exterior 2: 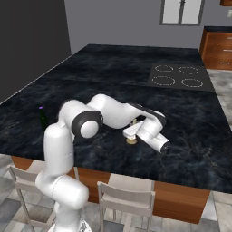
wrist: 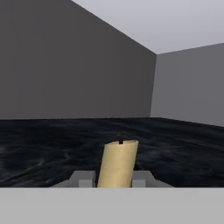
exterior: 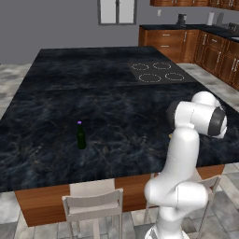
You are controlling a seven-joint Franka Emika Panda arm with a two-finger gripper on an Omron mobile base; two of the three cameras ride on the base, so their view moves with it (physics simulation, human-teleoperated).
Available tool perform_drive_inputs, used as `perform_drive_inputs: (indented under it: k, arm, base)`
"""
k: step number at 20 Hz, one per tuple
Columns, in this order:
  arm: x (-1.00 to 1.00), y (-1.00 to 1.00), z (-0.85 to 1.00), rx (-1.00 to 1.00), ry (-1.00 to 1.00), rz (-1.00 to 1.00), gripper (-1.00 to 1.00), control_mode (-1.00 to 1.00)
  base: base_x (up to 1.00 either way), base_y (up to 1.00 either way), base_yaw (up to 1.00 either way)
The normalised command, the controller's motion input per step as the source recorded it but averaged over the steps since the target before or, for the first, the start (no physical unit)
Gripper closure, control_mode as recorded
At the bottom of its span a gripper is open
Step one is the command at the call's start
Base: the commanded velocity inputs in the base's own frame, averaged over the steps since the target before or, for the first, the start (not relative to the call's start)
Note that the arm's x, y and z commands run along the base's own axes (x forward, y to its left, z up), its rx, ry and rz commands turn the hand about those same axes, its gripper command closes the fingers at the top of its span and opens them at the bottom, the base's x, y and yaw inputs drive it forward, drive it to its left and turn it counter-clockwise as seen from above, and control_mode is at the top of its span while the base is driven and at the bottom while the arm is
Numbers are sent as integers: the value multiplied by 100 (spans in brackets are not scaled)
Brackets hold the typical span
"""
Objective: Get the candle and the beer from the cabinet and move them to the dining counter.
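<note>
The cream candle stands slightly tilted between my fingertips, and my gripper is shut on it. Seen from the right base, the hand lies low over the dining counter, with the gripper pointing forward, roughly level. The candle's brass base sits at or just above the black marble near the front edge. The beer, a dark green bottle with a purple cap, stands upright on the counter well to the left of the arm, and shows behind my shoulder. A strip of reddish-brown wall cabinet shows at the top right.
A four-ring cooktop is inset at the far right of the counter. Pale chairs stand against the counter's near side. Wooden base cabinets line the back right wall.
</note>
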Motion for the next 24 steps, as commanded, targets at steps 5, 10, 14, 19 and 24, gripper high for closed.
perform_drive_inputs:
  k: [5,10,14,19,24]
  arm:
    - [0,21,0,-1,0,0,100,-100]
    - [0,6,0,0,0,1,100,-100]
    - [0,0,0,0,0,0,100,-100]
    - [0,0,0,0,0,0,-100,-100]
    - [0,0,0,0,0,0,-100,-100]
  base:
    - [0,0,0]
    - [0,0,0]
    - [0,0,0]
    - [0,0,0]
    - [0,0,0]
